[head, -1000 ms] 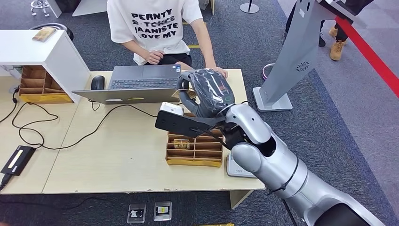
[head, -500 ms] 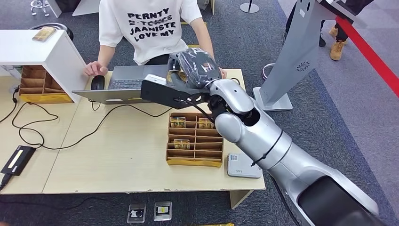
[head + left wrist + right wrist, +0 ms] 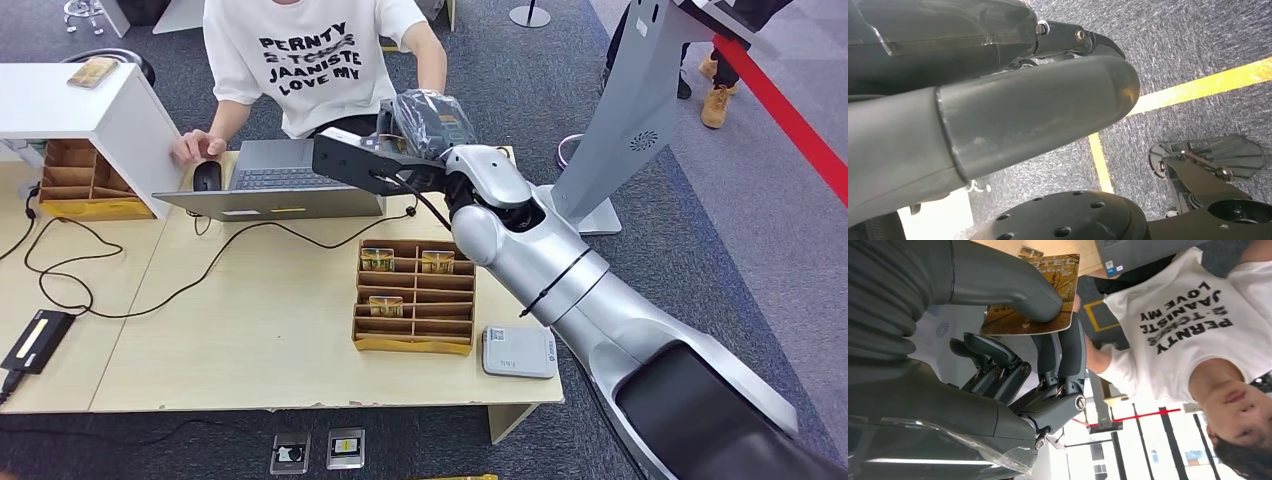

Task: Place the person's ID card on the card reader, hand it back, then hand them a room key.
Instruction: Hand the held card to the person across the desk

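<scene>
The right hand (image 3: pixel 1013 340) pinches a yellow-brown key card (image 3: pixel 1035 300), autumn leaves printed on it, between thumb and fingers. In front of them, a tray (image 3: pixel 413 300) holds three similar cards. Left hand's (image 3: pixel 998 115) grip: empty.

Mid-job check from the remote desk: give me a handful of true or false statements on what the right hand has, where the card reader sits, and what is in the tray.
1. The right hand pinches a room key card. True.
2. That card lies on the card reader. False: the hand holds it up near the person, while the reader sits bare by the table's near edge.
3. The cardboard tray still holds cards. True.
4. The laptop is closed. False: it is open.
5. The person's hand rests on the mouse. True.
</scene>
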You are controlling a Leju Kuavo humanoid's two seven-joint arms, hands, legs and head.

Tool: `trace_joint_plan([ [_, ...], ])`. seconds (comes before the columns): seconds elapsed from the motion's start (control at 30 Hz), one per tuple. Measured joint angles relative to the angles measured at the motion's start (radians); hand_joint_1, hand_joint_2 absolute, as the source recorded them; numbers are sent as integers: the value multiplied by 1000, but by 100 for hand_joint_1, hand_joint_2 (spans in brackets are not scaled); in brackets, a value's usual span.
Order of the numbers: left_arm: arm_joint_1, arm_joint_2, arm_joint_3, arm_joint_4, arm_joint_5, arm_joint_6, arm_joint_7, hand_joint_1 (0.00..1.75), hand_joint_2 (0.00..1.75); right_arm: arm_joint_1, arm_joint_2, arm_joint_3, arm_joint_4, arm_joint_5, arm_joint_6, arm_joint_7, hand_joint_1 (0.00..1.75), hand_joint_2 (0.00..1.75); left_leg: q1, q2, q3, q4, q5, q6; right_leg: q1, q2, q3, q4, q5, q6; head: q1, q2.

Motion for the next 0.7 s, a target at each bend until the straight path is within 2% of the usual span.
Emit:
trace_joint_plan([
  [0.53, 0, 0, -4, 0, -29, -13, 0, 0, 0, -8, -13, -2, 81, 6, 2, 41, 175, 175, 0, 0, 1, 0, 0, 0, 0, 0, 0, 0, 0, 0, 0, 0],
  [0.57, 0, 0, -6, 0, -29, -13, 0, 0, 0, -8, -14, -2, 83, 8, 3, 41, 166, 175, 0, 0, 1, 0, 0, 0, 0, 0, 0, 0, 0, 0, 0, 0],
  [0.67, 0, 0, -12, 0, -29, -14, 0, 0, 0, -8, -18, -2, 89, 11, 4, 43, 35, 175, 0, 0, 0, 0, 0, 0, 0, 0, 0, 0, 0, 0, 0, 0],
  [0.7, 0, 0, -14, 0, -29, -14, 0, 0, 0, -8, -18, -2, 91, 13, 4, 45, 0, 175, 0, 0, 0, 0, 0, 0, 0, 0, 0, 0, 0, 0, 0, 0],
])
